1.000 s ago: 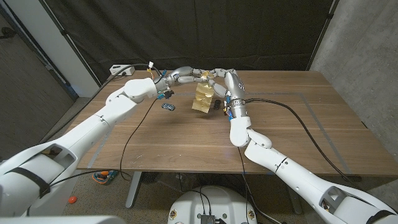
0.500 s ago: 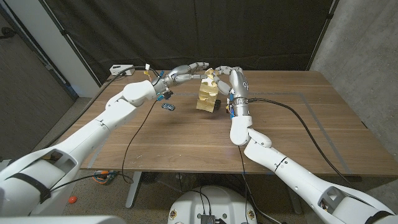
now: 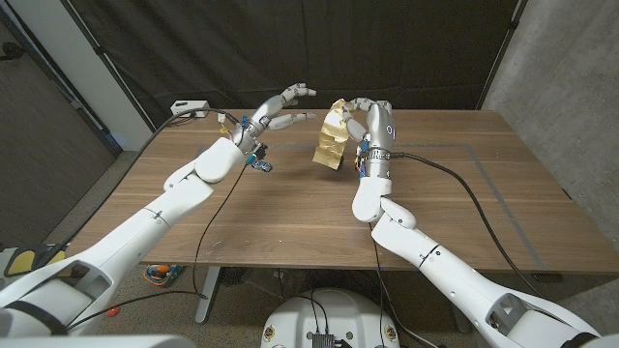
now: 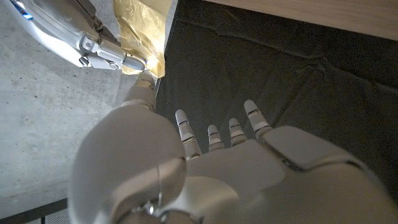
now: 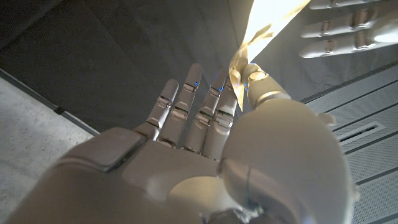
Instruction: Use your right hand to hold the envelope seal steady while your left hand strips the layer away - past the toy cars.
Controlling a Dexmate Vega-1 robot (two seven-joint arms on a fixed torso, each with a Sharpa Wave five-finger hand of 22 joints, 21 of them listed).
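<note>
The crumpled golden envelope (image 3: 332, 138) hangs in the air above the table's far middle, tilted. My right hand (image 3: 373, 123) grips its upper edge, and the right wrist view shows the thumb pinching a golden strip (image 5: 247, 46) against the fingers. My left hand (image 3: 281, 106) hovers to the left of the envelope with fingers spread and nothing in it. In the left wrist view its thumb tip (image 4: 145, 84) comes close to the envelope (image 4: 142, 28); I cannot tell if they touch. A small blue toy car (image 3: 261, 163) sits on the table under my left wrist.
A white box (image 3: 190, 107) with a cable sits at the table's (image 3: 290, 222) far left corner. Black cables (image 3: 462, 184) trail over the wood beside each arm. A black curtain hangs behind the table.
My left hand has let go of the envelope, pulled away to the left and spread its fingers. My right hand has lifted the envelope higher and slightly right.
</note>
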